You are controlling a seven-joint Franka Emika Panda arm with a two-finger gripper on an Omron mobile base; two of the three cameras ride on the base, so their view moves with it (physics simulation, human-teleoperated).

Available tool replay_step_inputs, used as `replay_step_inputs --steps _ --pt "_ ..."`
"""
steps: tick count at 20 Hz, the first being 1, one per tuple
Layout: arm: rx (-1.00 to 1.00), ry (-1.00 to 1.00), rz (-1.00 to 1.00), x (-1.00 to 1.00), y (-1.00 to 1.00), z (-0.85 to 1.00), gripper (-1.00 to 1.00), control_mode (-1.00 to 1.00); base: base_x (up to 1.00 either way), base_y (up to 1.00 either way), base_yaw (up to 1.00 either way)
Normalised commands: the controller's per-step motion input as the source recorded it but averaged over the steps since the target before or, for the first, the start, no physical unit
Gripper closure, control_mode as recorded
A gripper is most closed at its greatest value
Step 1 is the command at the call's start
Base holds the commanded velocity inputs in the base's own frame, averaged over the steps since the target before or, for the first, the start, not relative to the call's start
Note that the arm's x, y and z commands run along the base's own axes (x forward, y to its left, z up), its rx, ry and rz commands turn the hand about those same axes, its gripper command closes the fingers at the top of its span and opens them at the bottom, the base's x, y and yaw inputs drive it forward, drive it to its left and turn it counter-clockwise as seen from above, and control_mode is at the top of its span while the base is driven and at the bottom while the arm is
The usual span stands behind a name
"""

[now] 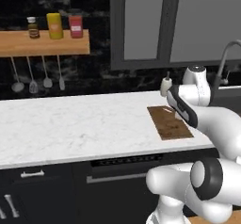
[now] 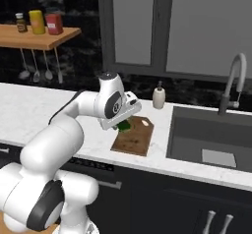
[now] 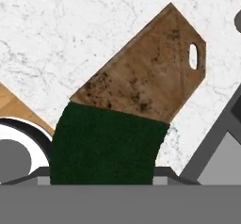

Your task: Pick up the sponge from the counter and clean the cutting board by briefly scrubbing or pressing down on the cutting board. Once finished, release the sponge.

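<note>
My gripper [image 2: 121, 123] is shut on the dark green sponge [image 2: 124, 126] and holds it over the left part of the brown cutting board [image 2: 134, 138]. In the hand view the sponge [image 3: 107, 143] hangs wide between the fingers and covers the board's near corner; the rest of the board [image 3: 146, 77], stained with dark specks, lies beyond with its handle hole at the far end. The frames do not show whether sponge and board touch. In the left base view the board [image 1: 169, 123] rests on the white marble counter [image 1: 70, 124], partly behind my arm.
A soap dispenser [image 2: 158, 97] stands behind the board. The sink [image 2: 211, 134] with its faucet [image 2: 231, 80] lies just right of the board. A wall shelf [image 1: 44, 42] with jars and hanging utensils is at the far left, above open counter.
</note>
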Motion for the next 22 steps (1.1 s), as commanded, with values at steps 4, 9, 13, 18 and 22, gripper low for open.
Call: replay_step_inputs --steps 4,9,13,18,22 --pt "0.0 0.0 0.0 0.0 0.0 0.0 1.0 1.0 0.36 -0.36 0.01" --pt "0.0 0.0 0.0 0.0 0.0 0.0 1.0 1.0 0.74 -0.01 0.0" --pt "0.0 0.0 0.0 0.0 0.0 0.0 1.0 1.0 0.41 -0.39 -0.05" --pt "0.0 0.0 0.0 0.0 0.0 0.0 1.0 1.0 0.0 -0.01 -0.39" --pt "0.0 0.0 0.0 0.0 0.0 0.0 1.0 1.0 0.06 0.28 -0.38"
